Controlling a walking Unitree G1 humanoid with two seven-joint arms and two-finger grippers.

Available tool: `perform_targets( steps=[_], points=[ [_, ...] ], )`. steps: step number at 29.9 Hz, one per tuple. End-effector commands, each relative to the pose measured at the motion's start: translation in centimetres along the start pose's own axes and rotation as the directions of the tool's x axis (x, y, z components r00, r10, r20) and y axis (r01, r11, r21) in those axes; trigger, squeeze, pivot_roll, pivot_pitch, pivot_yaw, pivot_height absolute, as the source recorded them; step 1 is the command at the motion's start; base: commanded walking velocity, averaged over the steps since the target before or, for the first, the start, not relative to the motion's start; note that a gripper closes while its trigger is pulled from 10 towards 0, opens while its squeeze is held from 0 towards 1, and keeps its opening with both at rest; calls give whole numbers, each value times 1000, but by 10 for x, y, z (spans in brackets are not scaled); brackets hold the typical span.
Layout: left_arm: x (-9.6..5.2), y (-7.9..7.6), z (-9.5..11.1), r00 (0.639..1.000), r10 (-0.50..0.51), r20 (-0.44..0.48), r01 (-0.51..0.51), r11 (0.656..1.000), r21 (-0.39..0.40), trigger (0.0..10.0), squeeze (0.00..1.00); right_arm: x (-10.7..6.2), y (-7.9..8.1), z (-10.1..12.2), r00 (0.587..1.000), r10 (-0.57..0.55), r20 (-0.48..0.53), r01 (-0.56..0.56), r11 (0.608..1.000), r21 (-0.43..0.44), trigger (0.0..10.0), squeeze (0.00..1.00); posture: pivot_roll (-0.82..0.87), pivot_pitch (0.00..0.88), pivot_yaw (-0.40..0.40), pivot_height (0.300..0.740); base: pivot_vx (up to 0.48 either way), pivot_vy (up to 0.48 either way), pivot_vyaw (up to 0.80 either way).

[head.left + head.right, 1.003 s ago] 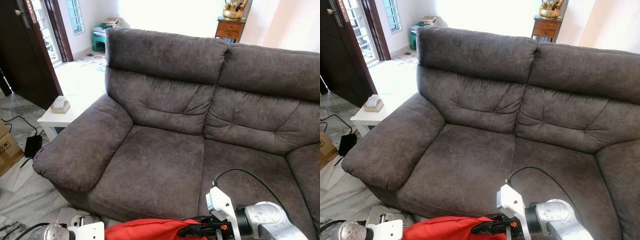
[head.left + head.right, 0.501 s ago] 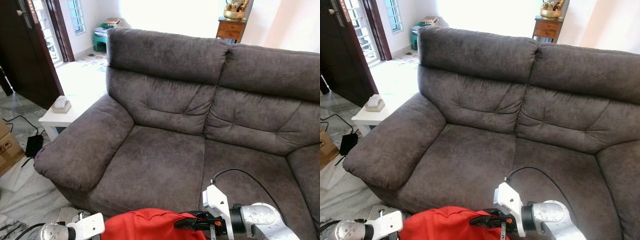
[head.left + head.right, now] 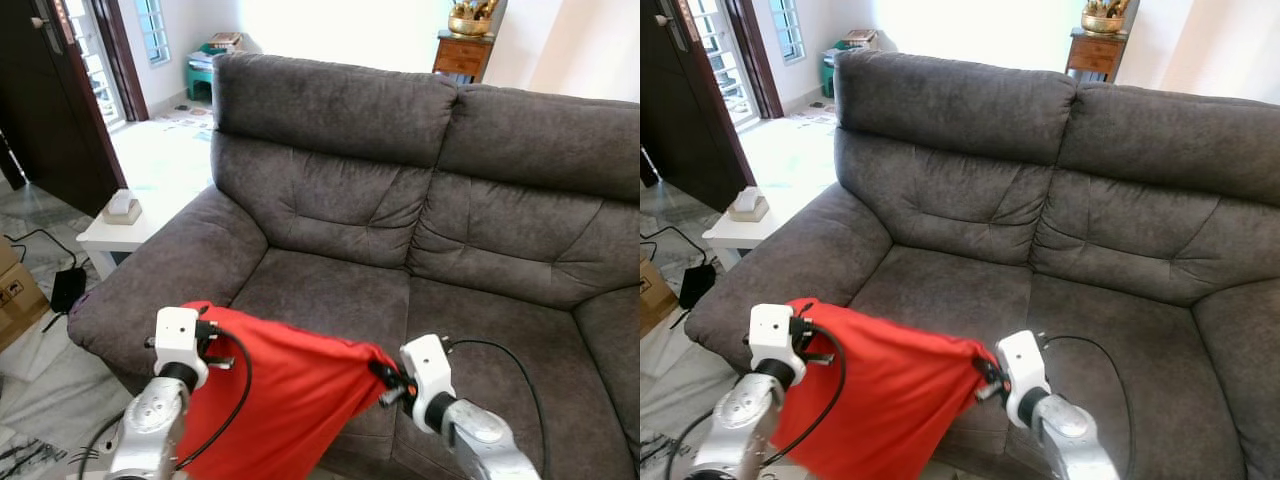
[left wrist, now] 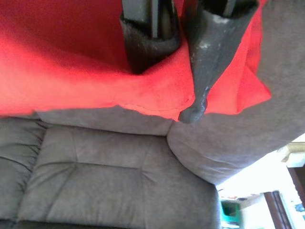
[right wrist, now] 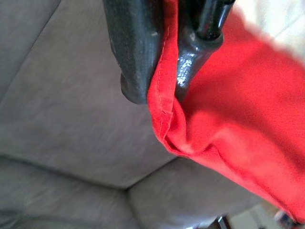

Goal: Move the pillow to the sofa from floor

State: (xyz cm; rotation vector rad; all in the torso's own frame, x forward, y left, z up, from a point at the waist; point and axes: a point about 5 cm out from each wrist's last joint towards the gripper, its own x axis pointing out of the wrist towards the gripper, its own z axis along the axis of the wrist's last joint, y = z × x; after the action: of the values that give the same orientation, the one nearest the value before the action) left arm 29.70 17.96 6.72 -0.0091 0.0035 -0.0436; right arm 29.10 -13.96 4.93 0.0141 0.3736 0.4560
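The red pillow (image 3: 270, 400) hangs in the air in front of the sofa (image 3: 400, 230). The left end effector (image 3: 205, 335) pinches one top corner and the right end effector (image 3: 385, 378) pinches the other. Next, it looks like the pillow must go forward and down onto the gray seat. A small white tabletop (image 3: 110, 235) stands beside the sofa

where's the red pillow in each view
Left eye: pillow at lower centre, hung between both tools.
Right eye: lower left.
Left wrist: across the tool's fingers.
Right wrist: edge pinched between fingers.
Shared landmark: grey sofa behind it.
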Motion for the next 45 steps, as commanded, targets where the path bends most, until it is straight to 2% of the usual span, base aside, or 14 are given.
perform_targets(
  steps=[1, 9, 13, 16, 25, 32, 45],
  points=[
    [4, -10, 14, 997, -38, 61, 35, 998, 57, 10000, 0, 1, -7, 20, 990, -76, 117, 75, 997, 13, 10000, 0, 60, 0, -17, 740, 0, 0, 0],
    [0, -15, 21, 997, -50, 63, 44, 994, 96, 10000, 0, 4, 1, 27, 975, -122, 185, 110, 991, 76, 10000, 0, 71, 0, -16, 740, 0, 0, 0],
    [-1, -15, 22, 997, -47, 63, 41, 995, 92, 10000, 0, 4, 0, 27, 972, -143, 188, 129, 988, 83, 10000, 0, 71, 0, -17, 740, 0, 0, 0],
    [-2, -16, 23, 997, -61, 57, 54, 991, 119, 10000, 0, 4, -3, 29, 965, -170, 201, 153, 983, 97, 10000, 0, 72, 0, -18, 740, 0, -170, -800],
    [-6, -16, 23, 997, -64, 43, 57, 989, 135, 10000, 0, 7, -5, 29, 964, -188, 189, 181, 982, 51, 10000, 0, 78, 0, -22, 740, 0, -409, -800],
    [-8, -16, 23, 997, -70, 37, 64, 988, 138, 10000, 0, 7, -5, 31, 960, -192, 204, 181, 981, 70, 10000, 0, 80, 0, -25, 740, 0, -413, -800],
    [-8, -13, 27, 997, -55, 45, 48, 988, 145, 10000, 0, 11, 2, 36, 967, -112, 228, 109, 994, 24, 10000, 0, 85, 0, -24, 740, 0, -412, 0]
  ],
)
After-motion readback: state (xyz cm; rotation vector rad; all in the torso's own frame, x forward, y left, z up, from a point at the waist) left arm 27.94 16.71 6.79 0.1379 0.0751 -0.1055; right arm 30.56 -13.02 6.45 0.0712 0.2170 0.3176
